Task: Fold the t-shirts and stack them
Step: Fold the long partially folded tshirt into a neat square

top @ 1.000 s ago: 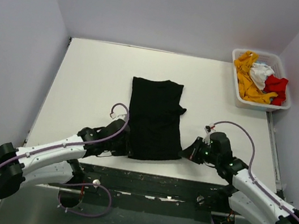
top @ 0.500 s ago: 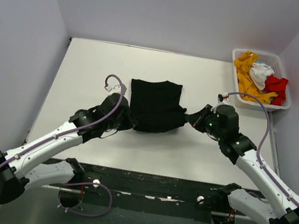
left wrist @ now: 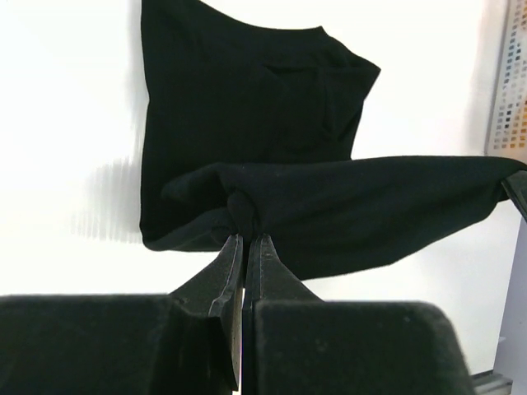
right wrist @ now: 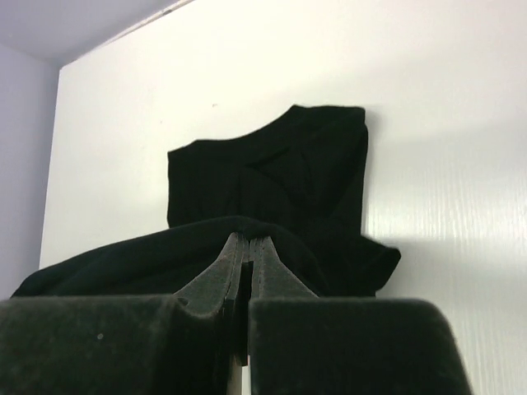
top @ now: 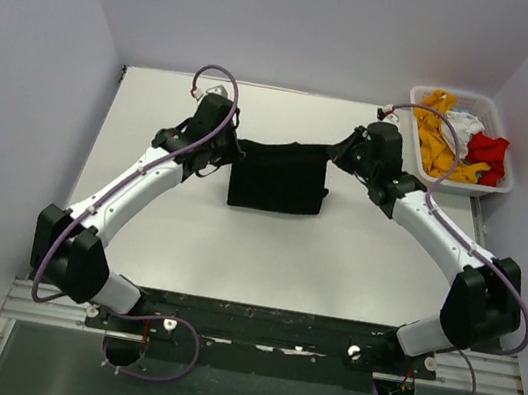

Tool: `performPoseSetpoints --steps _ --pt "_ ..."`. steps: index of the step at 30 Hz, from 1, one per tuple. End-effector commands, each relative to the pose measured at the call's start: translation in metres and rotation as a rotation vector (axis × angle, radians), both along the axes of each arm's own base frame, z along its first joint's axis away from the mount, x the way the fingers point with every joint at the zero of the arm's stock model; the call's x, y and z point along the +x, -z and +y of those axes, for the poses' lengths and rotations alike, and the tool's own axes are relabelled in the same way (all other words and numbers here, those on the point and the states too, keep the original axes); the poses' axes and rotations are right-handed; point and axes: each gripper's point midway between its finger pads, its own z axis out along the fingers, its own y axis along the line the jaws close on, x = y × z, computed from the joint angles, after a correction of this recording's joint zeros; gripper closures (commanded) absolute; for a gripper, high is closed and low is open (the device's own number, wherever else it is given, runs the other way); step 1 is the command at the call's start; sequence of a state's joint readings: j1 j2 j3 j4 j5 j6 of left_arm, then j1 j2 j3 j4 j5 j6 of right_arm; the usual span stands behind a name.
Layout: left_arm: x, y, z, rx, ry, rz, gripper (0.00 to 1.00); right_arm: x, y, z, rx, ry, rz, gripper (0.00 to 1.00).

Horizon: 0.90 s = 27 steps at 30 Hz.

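Left end effector and right end effector clamp the black t-shirt, its raised edge hiding lower layers.

Black t-shirt: upper fold hides layer beneath.

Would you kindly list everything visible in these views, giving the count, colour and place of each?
Large black cloth t-shirt: one, black, mid-table toward the far side, one edge lifted over the rest.
Orange-yellow cloth t-shirt: crumpled so count unclear, orange-yellow, left part of the basket.
White cloth t-shirt: one, white, far part of the basket.
Red cloth t-shirt: one, red, right part of the basket.
White slatted plastic basket: one, white, far right corner of the table.
Flat white table: one, white, under everything.
Left end effector: one, black, shut on the black shirt's lifted edge.
Right end effector: one, black, shut on the same edge.
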<state>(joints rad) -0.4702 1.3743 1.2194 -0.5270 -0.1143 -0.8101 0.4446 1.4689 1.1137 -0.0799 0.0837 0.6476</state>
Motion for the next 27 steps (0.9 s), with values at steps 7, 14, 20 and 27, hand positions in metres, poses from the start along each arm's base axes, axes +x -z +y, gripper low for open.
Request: performPoseSetpoints --steps 7,14,20,27 --pt "0.079 0.029 0.023 0.077 -0.017 0.100 1.00 0.091 0.027 -0.012 -0.042 0.048 -0.035 0.99" --pt "0.115 0.069 0.024 0.058 -0.011 0.218 1.00 0.131 0.082 -0.005 -0.063 0.057 0.035 0.99" --pt "0.132 0.092 0.019 0.026 0.011 0.290 0.63 0.150 0.109 0.002 -0.083 0.041 0.071 0.76" --pt "0.131 0.051 0.002 -0.056 0.092 0.194 0.01 0.140 0.086 0.019 -0.054 -0.077 0.067 0.01"
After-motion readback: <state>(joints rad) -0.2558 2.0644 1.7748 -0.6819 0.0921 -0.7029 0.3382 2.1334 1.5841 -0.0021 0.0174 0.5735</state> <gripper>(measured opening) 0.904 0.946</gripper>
